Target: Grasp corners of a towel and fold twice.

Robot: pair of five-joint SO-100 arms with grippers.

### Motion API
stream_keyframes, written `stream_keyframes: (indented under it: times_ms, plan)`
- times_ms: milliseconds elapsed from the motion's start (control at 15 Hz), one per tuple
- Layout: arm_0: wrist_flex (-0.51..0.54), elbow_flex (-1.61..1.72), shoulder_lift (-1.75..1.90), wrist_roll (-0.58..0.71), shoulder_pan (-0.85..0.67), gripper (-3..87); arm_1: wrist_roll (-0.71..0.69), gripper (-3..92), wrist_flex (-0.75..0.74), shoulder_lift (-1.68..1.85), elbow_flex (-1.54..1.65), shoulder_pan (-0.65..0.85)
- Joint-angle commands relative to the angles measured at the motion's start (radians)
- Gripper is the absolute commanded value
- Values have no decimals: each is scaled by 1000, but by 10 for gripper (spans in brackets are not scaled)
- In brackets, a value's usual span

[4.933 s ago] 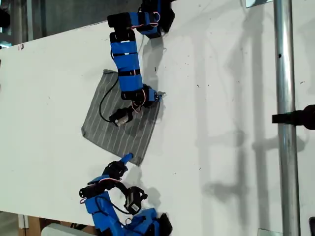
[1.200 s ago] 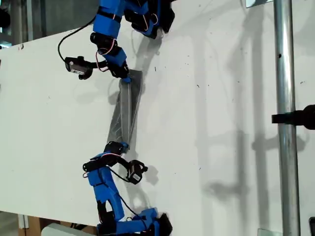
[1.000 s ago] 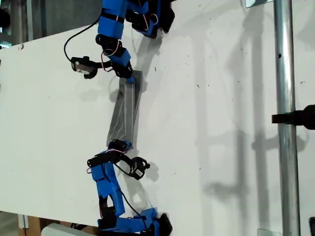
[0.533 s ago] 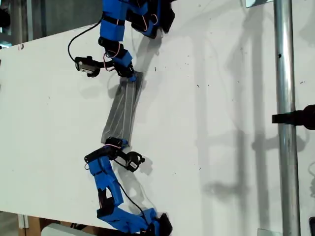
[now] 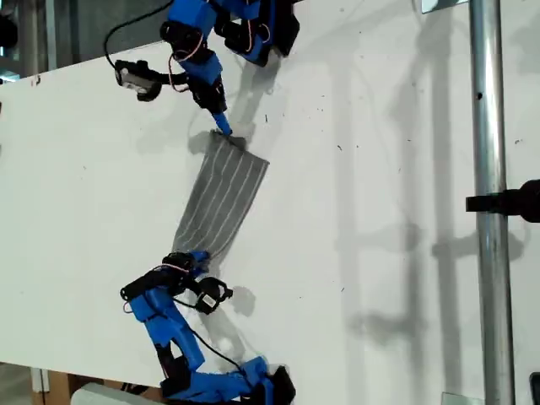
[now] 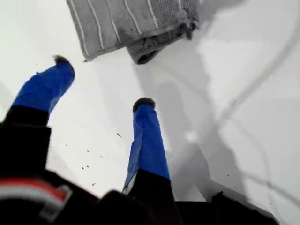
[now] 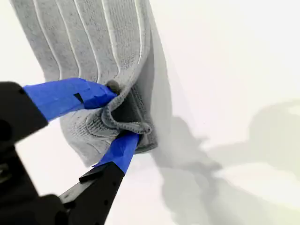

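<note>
While one towel [image 5: 221, 198] is lying wider than before, my first gripper [image 6: 101, 101] is gaping empty, my second gripper [image 7: 117, 117] pinching its 6 o'clock end.

A flat white table [image 5: 380, 169] fills most of the exterior view and carries small dark specks and scuff marks. A vertical metal pole [image 5: 488, 126] stands near the exterior view's right edge. A black clamp [image 5: 504, 202] is fixed on the pole about halfway up. Soft grey shadows fall across the table surface beside the pole. A dark strip of background [image 5: 76, 29] shows beyond the table's far edge at the exterior view's upper left; its content cannot be identified.
</note>
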Motion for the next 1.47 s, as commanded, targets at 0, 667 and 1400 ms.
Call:
stream_keyframes:
  times_ms: [0, 667, 1400]
  plan:
    - [21, 87, 345, 18, 61, 172, 118, 290, 54, 69, -48, -20]
    - [-491, 1767, 2065, -445, 637, -29, 436, 400, 118, 123, 97, -103]
    - [-425, 2023, 2372, -560, 715, -29, 434, 340, -893, -830, -14, -29]
